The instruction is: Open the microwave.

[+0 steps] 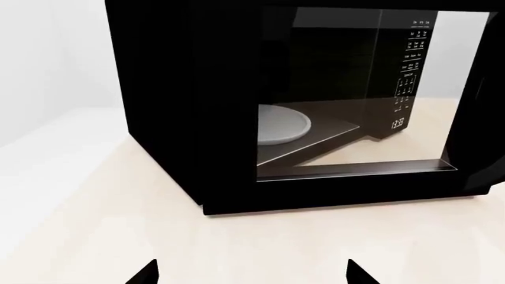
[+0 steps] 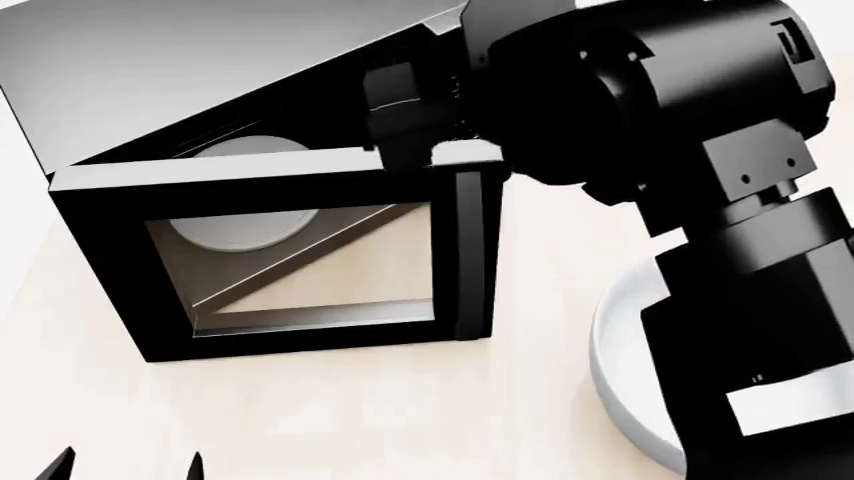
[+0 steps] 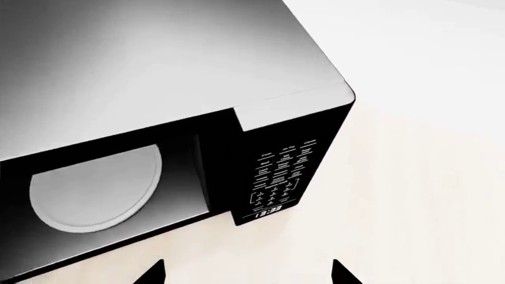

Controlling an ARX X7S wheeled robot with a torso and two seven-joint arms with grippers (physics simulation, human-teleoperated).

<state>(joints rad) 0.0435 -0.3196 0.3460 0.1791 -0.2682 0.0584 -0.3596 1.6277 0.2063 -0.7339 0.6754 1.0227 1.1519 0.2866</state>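
Note:
The black microwave (image 2: 200, 70) stands on a pale counter with its door (image 2: 107, 250) swung wide open. The vertical handle (image 2: 467, 255) is at the door's free edge. The white turntable (image 3: 94, 189) shows in the open cavity, next to the button panel (image 3: 280, 177) and the clock (image 3: 268, 211). In the left wrist view I see the turntable (image 1: 280, 124) and panel (image 1: 410, 71) through the door glass. My left gripper (image 1: 252, 273) is open and empty, low in front of the door, also in the head view (image 2: 127, 468). My right gripper (image 3: 246, 273) is open and empty above the microwave's front.
My right arm (image 2: 641, 90) fills the upper right of the head view and hides the microwave's panel side there. A pale round bowl (image 2: 621, 390) sits on the counter (image 2: 400, 410) at the right, partly behind that arm.

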